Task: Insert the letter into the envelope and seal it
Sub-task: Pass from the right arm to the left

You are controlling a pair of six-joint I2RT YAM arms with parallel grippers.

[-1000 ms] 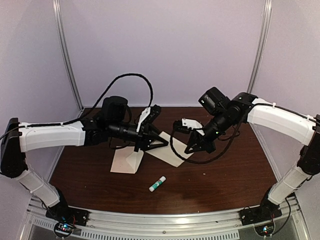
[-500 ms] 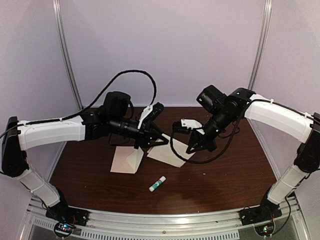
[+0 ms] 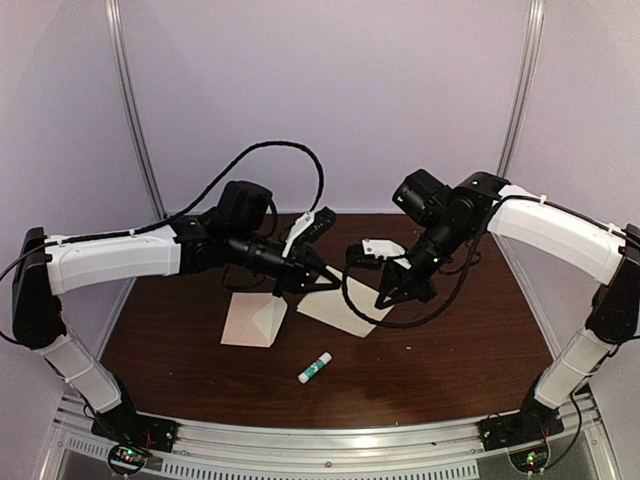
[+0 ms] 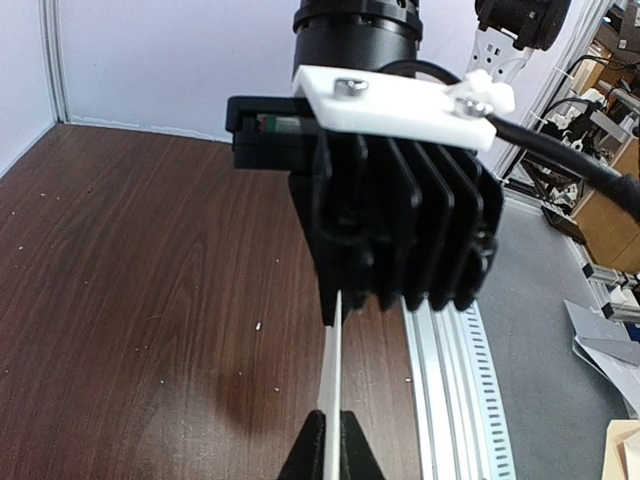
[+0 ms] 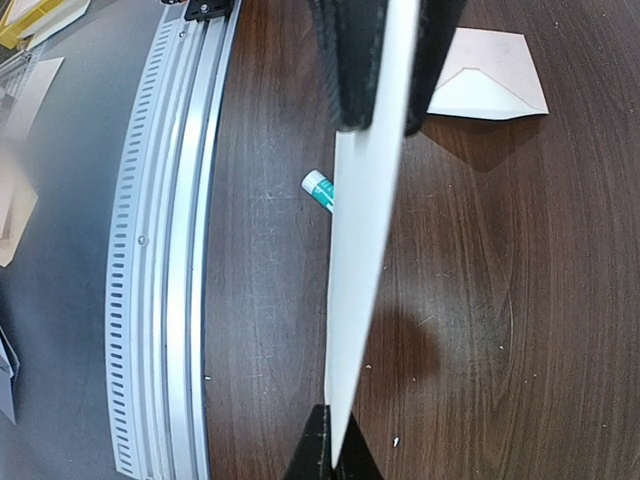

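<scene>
Left end effector [image 4: 328, 445], right end effector [image 5: 329, 448] both clamped tight on letter [image 5: 362, 250]

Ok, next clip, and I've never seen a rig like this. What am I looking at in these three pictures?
Two robot arms, bolted at the near edge of a brown table. The wide picture comes from a fixed camera above and behind them: left arm on the left, right arm on the right. The other two come from small cameras on each wrist, looking along that arm's own jaws. On the table lie the envelope and a glue stick. Both arms' jaws are shut on the letter, one at each end; the wrist pictures see it edge-on as a thin pale strip.
</scene>
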